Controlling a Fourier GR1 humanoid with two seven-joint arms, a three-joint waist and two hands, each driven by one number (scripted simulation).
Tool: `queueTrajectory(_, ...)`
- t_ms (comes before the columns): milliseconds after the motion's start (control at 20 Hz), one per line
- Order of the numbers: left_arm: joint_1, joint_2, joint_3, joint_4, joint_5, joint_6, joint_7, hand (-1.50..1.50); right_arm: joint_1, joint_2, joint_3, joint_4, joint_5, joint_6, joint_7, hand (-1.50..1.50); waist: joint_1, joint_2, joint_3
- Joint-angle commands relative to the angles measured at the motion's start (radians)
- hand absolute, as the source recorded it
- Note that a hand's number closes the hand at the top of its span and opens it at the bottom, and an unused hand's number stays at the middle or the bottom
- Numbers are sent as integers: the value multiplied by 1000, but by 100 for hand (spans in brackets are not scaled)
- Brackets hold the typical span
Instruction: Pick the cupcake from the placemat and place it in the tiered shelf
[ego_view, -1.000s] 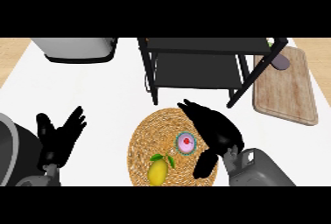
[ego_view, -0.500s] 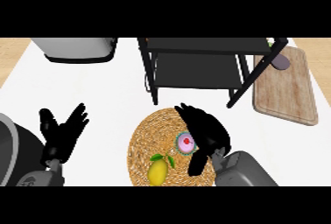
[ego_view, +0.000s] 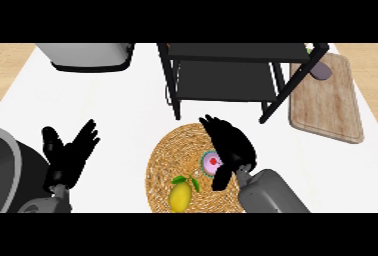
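The cupcake (ego_view: 212, 162) is seen on the placemat (ego_view: 166, 165), just left of the nearer right hand (ego_view: 230, 145), whose fingers are spread straight and hold nothing.

The cupcake (ego_view: 212, 162) is seen upright on the round woven placemat (ego_view: 171, 157), toward its 3 o'clock edge; pink icing, a red spot and part of the teal wrapper are shown, the rest being hidden; the black tiered shelf (ego_view: 221, 75) is set at 12 o'clock.
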Motion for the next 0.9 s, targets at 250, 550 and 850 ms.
queueTrajectory(250, 21, -32, 17, -9, -37, -24, 3, 0, 27, 40, -57, 98, 76, -58, -161, -150, -1, 0, 0)
queueTrajectory(550, 43, -5, 33, -25, -13, -43, -2, 0, -17, -4, 108, 191, 97, 60, -252, 150, 5, 0, 0)
queueTrajectory(850, -13, -44, 28, -20, -54, -8, 36, 0, -13, 57, 87, 143, 32, 33, -228, 150, 0, 0, 0)
